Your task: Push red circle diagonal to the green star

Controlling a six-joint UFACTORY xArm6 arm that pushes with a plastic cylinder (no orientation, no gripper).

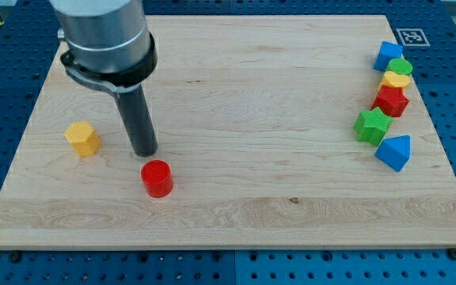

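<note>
At the tabletop's (236, 214) nine o'clock side a yellow block (82, 138) (roughly hexagonal) is seen, and just to its three o'clock my tip (145, 152) is planted; no pincer is fitted to this rod, so no released or clenched state can be told. The red circle (157, 178) lies close at the tip's five o'clock, apparently not quite touched. Far toward three o'clock the green star (371, 126) is found in a cluster, with a red block (391, 101) at its one o'clock and a blue block (394, 152) at its five o'clock; a yellow block (395, 80), a green block (400, 66) and a blue block (387, 55) are ranged above. The push would best be made with the tip brought to the circle's nine o'clock, centred, so that it is driven straight toward three o'clock and stopped at the star's seven o'clock. No brand or writing can be read; only a black-and-white marker tag (408, 37) is seen.
</note>
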